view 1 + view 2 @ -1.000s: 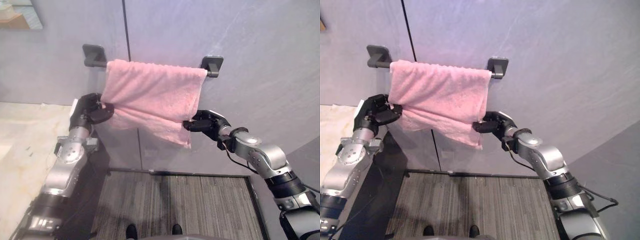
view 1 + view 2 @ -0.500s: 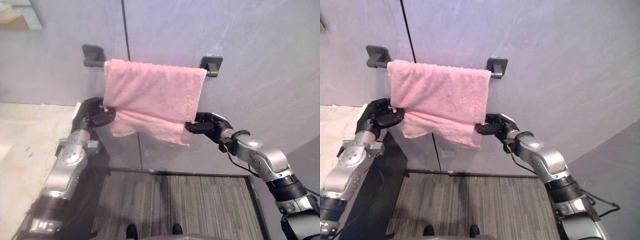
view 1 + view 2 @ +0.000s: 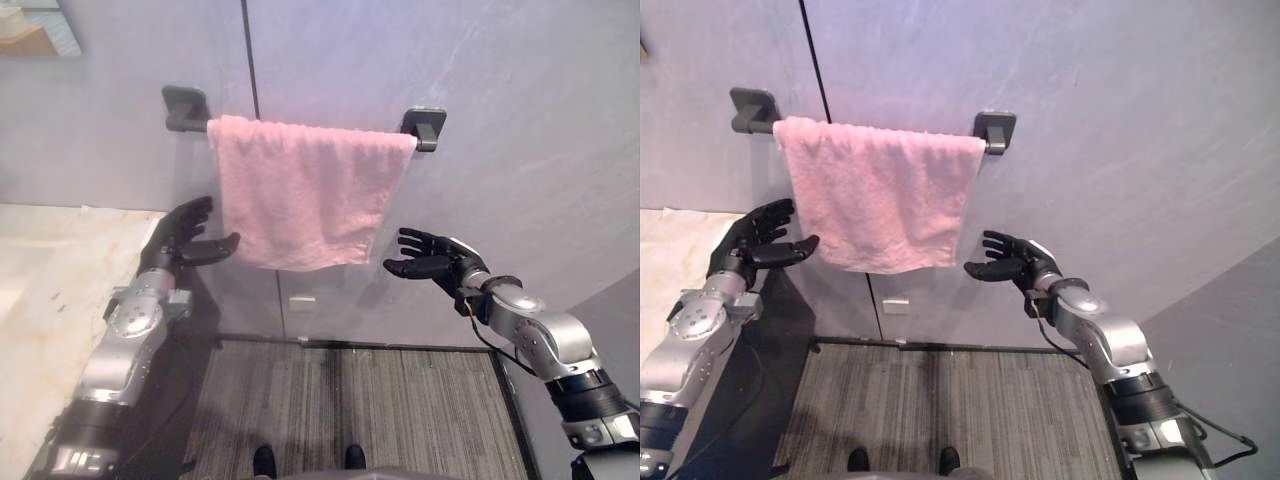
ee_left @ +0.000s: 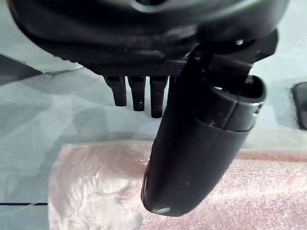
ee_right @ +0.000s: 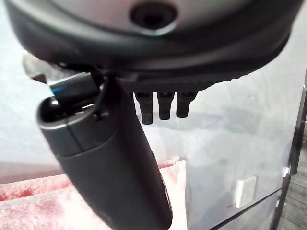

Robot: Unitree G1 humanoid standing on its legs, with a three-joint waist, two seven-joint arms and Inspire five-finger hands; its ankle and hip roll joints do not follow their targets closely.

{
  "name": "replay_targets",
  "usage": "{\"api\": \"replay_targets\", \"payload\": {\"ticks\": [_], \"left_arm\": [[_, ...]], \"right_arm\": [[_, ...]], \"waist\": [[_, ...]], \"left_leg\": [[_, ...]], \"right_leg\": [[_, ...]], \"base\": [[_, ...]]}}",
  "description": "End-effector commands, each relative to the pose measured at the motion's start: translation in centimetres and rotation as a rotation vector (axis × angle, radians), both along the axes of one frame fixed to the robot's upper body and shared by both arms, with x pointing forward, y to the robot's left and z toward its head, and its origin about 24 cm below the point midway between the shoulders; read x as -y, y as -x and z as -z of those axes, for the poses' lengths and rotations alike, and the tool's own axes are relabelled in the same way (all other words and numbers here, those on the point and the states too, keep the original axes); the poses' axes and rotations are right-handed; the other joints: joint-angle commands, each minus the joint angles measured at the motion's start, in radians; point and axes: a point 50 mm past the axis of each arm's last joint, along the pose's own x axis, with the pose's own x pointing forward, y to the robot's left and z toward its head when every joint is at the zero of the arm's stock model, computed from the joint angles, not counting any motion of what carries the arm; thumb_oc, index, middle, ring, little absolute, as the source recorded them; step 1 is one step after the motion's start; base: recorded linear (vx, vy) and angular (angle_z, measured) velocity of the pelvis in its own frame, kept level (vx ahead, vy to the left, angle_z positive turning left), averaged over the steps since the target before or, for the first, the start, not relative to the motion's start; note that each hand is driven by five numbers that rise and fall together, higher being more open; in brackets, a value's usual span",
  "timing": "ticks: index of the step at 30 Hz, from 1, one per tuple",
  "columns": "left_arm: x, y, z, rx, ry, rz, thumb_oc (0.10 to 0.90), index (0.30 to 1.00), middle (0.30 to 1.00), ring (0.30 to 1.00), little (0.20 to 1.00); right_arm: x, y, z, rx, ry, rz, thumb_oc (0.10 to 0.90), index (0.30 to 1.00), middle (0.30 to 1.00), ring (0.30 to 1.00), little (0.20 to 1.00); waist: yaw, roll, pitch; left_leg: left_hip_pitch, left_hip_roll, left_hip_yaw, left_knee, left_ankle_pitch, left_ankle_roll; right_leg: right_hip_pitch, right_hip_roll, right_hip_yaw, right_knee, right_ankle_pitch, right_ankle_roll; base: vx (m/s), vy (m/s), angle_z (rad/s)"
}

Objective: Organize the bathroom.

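While draped over a wall rail, pink towel hangs free, lower edge clear; left hand and right hand spread open beside it, touching nothing.

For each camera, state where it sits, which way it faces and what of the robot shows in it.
Left eye: head, facing the wall; towel on the bar, left hand and right hand open beside it.
Right eye: same scene, slightly shifted.
Left wrist: on the left arm, looking past its thumb at the towel.
Right wrist: on the right arm, thumb over the towel's edge.
All share the towel.
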Motion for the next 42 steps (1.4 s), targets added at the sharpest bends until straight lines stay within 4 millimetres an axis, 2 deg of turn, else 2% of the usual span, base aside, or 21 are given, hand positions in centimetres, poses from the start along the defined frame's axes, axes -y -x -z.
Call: {"api": "replay_targets", "payload": {"ticks": [1,6,9,10,11,12,13,19,20,22,24,25,28,29,30,34,36,37,38,39,42], "left_arm": [[-1.5,-0.1,-2.9,0.115,-0.044,-0.017,0.800,0.900,0.900,0.900,0.900],[-1.1,0.6,-0.3,0.000,0.011,-0.008,0.800,0.900,0.900,0.900,0.900],[-0.7,3.1,4.4,-0.135,0.152,-0.024,0.800,0.900,0.900,0.900,0.900],[-0.6,3.4,4.8,-0.145,0.180,-0.024,0.800,0.900,0.900,0.900,0.900],[-0.8,5.1,7.7,-0.208,0.202,-0.057,0.800,0.900,0.900,0.900,0.900],[-0.8,5.3,8.0,-0.218,0.206,-0.059,0.800,0.900,0.900,0.900,0.900],[-0.7,6.5,10.0,-0.264,0.271,-0.068,0.800,0.900,0.900,0.900,0.900],[-0.9,9.5,14.1,-0.377,0.331,-0.124,0.800,0.900,0.900,0.900,0.900],[-1.0,11.0,16.6,-0.462,0.282,-0.157,0.800,0.900,0.900,0.900,0.900],[-0.2,12.3,19.2,-0.623,0.267,-0.131,0.800,0.900,0.900,0.900,0.900],[0.1,13.1,20.3,-0.700,0.245,-0.140,0.800,0.900,0.900,0.900,0.900],[0.3,14.5,22.2,-0.855,0.222,-0.150,0.800,0.900,0.900,0.900,0.900],[0.4,17.6,24.8,-1.107,0.123,-0.151,0.800,0.900,0.900,0.900,0.900],[0.4,17.6,24.8,-1.107,0.123,-0.151,0.800,0.900,0.900,0.900,0.900],[0.4,19.8,25.8,-1.249,0.079,-0.159,0.800,0.900,0.900,0.900,0.900],[0.5,21.7,26.4,-1.322,0.034,-0.196,0.800,0.900,0.900,0.900,0.900],[0.9,20.4,26.3,-1.270,-0.030,-0.174,0.800,0.900,0.900,0.900,0.900],[0.9,20.4,26.3,-1.270,-0.030,-0.174,0.800,0.900,0.900,0.900,0.900],[1.4,19.3,26.2,-1.228,-0.106,-0.119,0.800,0.900,0.900,0.900,0.900],[1.4,19.2,26.2,-1.226,-0.108,-0.116,0.800,0.900,0.900,0.900,0.900],[1.3,18.4,25.8,-1.171,-0.221,-0.068,0.800,0.900,0.900,0.900,0.900]], "right_arm": [[1.1,-1.3,-4.8,0.264,0.036,0.055,0.800,0.900,0.900,0.900,0.900],[2.2,-0.6,-3.2,0.221,0.107,0.083,0.800,0.900,0.900,0.900,0.900],[3.3,1.6,0.4,0.146,0.211,0.087,0.800,0.900,0.900,0.900,0.900],[3.3,1.8,0.9,0.128,0.221,0.084,0.800,0.900,0.900,0.900,0.900],[3.5,3.3,4.1,0.039,0.234,0.090,0.800,0.900,0.900,0.900,0.900],[3.5,3.5,4.5,0.022,0.245,0.091,0.800,0.900,0.900,0.900,0.900],[3.7,4.6,6.7,-0.029,0.272,0.094,0.800,0.900,0.900,0.900,0.900],[4.1,7.1,11.3,-0.162,0.388,0.119,0.800,0.900,0.900,0.900,0.900],[4.0,9.0,14.7,-0.300,0.446,0.093,0.800,0.900,0.900,0.900,0.900],[4.1,10.9,17.7,-0.448,0.491,0.053,0.800,0.900,0.900,0.900,0.900],[4.1,11.9,18.9,-0.526,0.506,0.042,0.800,0.900,0.900,0.900,0.900],[4.1,13.5,20.8,-0.644,0.519,0.015,0.800,0.900,0.900,0.900,0.900],[3.8,15.5,22.9,-0.790,0.558,-0.065,0.800,0.900,0.900,0.900,0.900],[3.8,15.5,22.9,-0.789,0.558,-0.065,0.800,0.900,0.900,0.900,0.900],[3.6,16.3,23.6,-0.847,0.581,-0.101,0.800,0.900,0.900,0.900,0.900],[3.2,16.4,24.1,-0.882,0.596,-0.095,0.800,0.900,0.900,0.900,0.900],[2.8,15.2,23.9,-0.848,0.548,-0.076,0.800,0.900,0.900,0.900,0.900],[2.8,15.2,23.9,-0.848,0.548,-0.076,0.800,0.900,0.900,0.900,0.900],[2.2,14.7,23.9,-0.868,0.489,-0.117,0.800,0.900,0.900,0.900,0.900],[2.1,14.7,23.9,-0.871,0.489,-0.124,0.800,0.900,0.900,0.900,0.900],[2.1,13.3,23.3,-0.802,0.525,-0.216,0.800,0.900,0.900,0.900,0.900]], "waist": [[-0.001,0.037,-0.087],[0.001,0.039,-0.085],[0.008,0.043,-0.076],[0.008,0.043,-0.076],[0.007,0.043,-0.071],[0.007,0.042,-0.070],[0.007,0.039,-0.063],[0.010,0.038,-0.052],[0.013,0.038,-0.039],[0.024,0.040,-0.028],[0.031,0.041,-0.022],[0.041,0.043,-0.013],[0.053,0.049,0.004],[0.052,0.049,0.004],[0.061,0.055,0.013],[0.085,0.071,0.036],[0.081,0.084,0.074],[0.080,0.085,0.072],[0.073,0.072,0.089],[0.073,0.073,0.091],[0.083,0.047,0.096]], "left_leg": [[0.056,0.108,0.057,0.003,-0.021,-0.040],[0.054,0.106,0.053,0.003,-0.022,-0.038],[0.053,0.102,0.047,0.003,-0.024,-0.032],[0.053,0.101,0.047,0.003,-0.024,-0.031],[0.055,0.099,0.047,0.003,-0.024,-0.028],[0.055,0.099,0.048,0.003,-0.024,-0.028],[0.057,0.097,0.048,0.003,-0.025,-0.025],[0.057,0.093,0.044,0.003,-0.026,-0.020],[0.058,0.091,0.041,0.003,-0.029,-0.017],[0.055,0.090,0.034,0.008,-0.029,-0.019],[0.050,0.089,0.027,0.015,-0.030,-0.019],[0.035,0.088,0.016,0.039,-0.034,-0.020],[0.013,0.091,0.001,0.089,-0.038,-0.021],[0.012,0.091,0.000,0.090,-0.038,-0.022],[0.001,0.100,-0.013,0.119,-0.026,-0.024],[-0.030,0.120,-0.047,0.097,0.030,-0.034],[-0.094,0.155,0.081,0.140,0.102,-0.069],[-0.097,0.156,0.080,0.140,0.103,-0.069],[-0.095,0.176,0.214,0.257,0.050,-0.087],[-0.099,0.179,0.211,0.275,0.042,-0.088],[-0.080,0.142,0.162,0.527,0.015,-0.099]], "right_leg": [[-0.051,-0.012,0.042,0.003,-0.014,0.068],[-0.052,-0.012,0.037,0.003,-0.014,0.068],[-0.052,-0.012,0.037,0.003,-0.014,0.064],[-0.052,-0.011,0.038,0.003,-0.014,0.064],[-0.049,-0.011,0.036,0.003,-0.013,0.062],[-0.049,-0.010,0.036,0.003,-0.013,0.062],[-0.048,-0.011,0.033,0.003,-0.010,0.061],[-0.048,-0.011,0.024,0.004,-0.007,0.060],[-0.047,-0.013,0.014,0.011,-0.009,0.059],[-0.050,-0.015,0.003,0.020,-0.011,0.056],[-0.050,-0.016,-0.006,0.025,-0.014,0.055],[-0.053,-0.017,-0.019,0.036,-0.018,0.052],[-0.055,-0.020,-0.038,0.062,-0.029,0.043],[-0.055,-0.020,-0.038,0.062,-0.029,0.043],[-0.050,-0.016,-0.047,0.091,-0.049,0.034],[-0.056,0.006,-0.072,0.115,-0.074,0.014],[-0.052,0.009,-0.149,0.085,-0.069,0.005],[-0.054,0.010,-0.150,0.084,-0.068,0.005],[-0.040,-0.017,-0.232,0.062,-0.066,-0.002],[-0.039,-0.016,-0.236,0.062,-0.066,-0.003],[-0.103,-0.025,-0.284,0.085,-0.040,-0.027]], "base": [[-0.04,0.006,0.00],[-0.04,0.011,-0.01],[-0.07,0.030,-0.02],[-0.08,0.029,-0.02],[-0.05,0.018,-0.01],[-0.08,0.013,-0.01],[-0.05,-0.001,-0.03],[-0.04,-0.006,0.00],[-0.07,-0.019,0.01],[-0.08,-0.034,0.02],[-0.08,-0.053,0.07],[-0.12,-0.085,0.09],[-0.06,-0.096,0.16],[0.03,-0.141,0.12],[0.04,-0.114,0.11],[-0.01,-0.189,0.18],[-0.24,-0.174,0.44],[-0.24,-0.204,1.25],[-0.12,-0.132,1.24],[-0.27,-0.213,1.30],[-0.22,-0.119,1.12]]}}
